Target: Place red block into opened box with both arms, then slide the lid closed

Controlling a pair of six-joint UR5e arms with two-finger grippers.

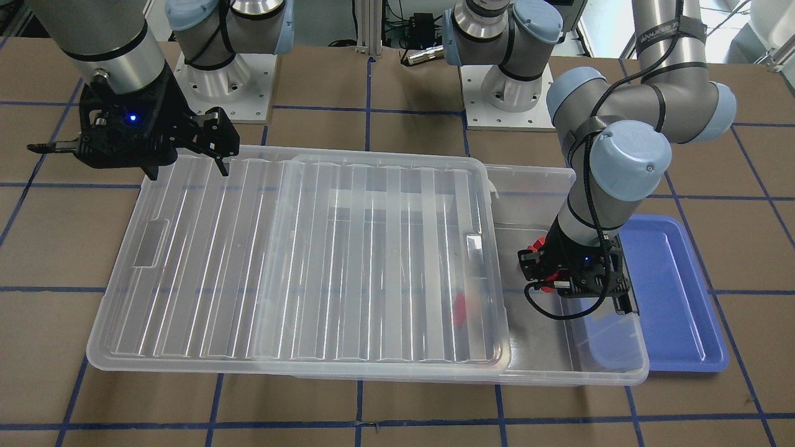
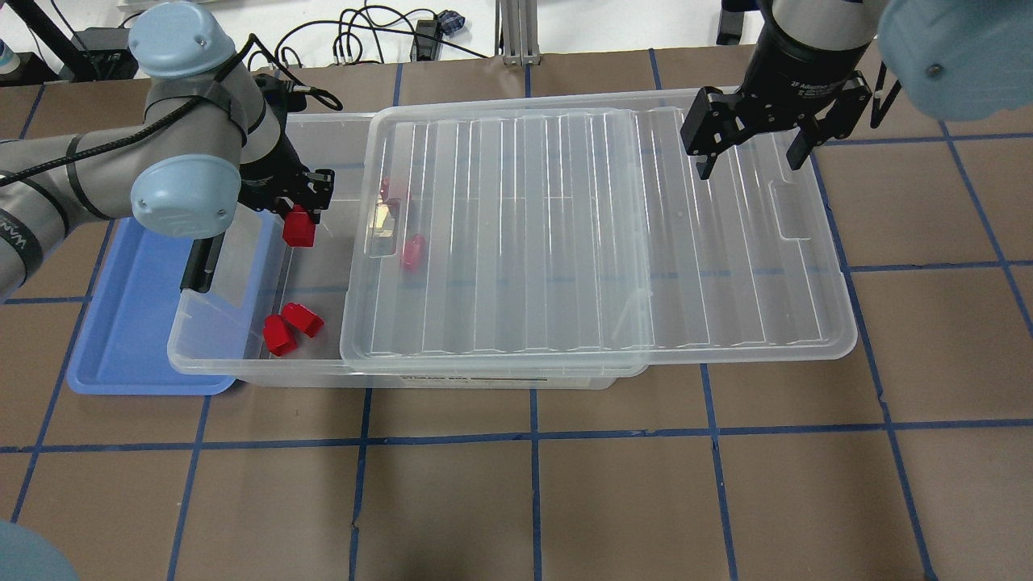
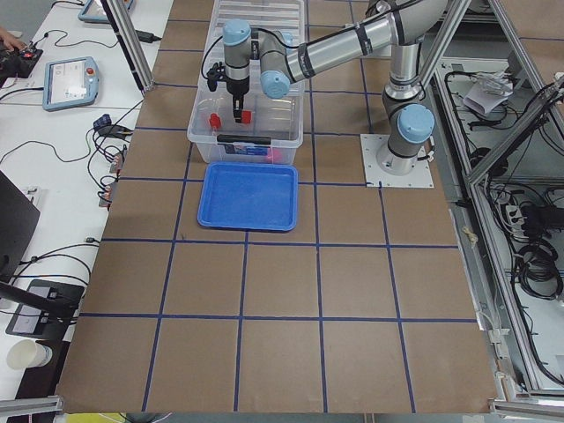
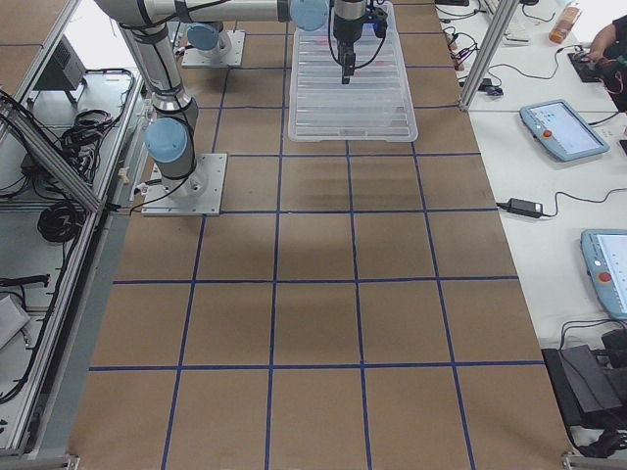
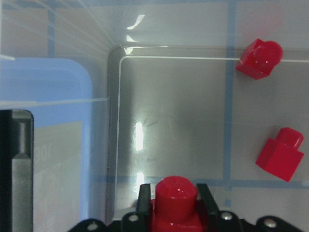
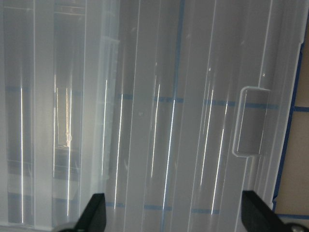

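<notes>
My left gripper is shut on a red block and holds it above the uncovered end of the clear box, stub end showing in the left wrist view. Two more red blocks lie on the box floor near its front corner, and others show faintly under the lid. The ribbed clear lid covers most of the box and overhangs its right end. Above the lid's far right part my right gripper stands open with nothing between its fingers.
A flat blue tray lies against the box's left end, partly under my left arm. A black bar runs along that short side of the box. Both arm bases stand on plates in front of the box.
</notes>
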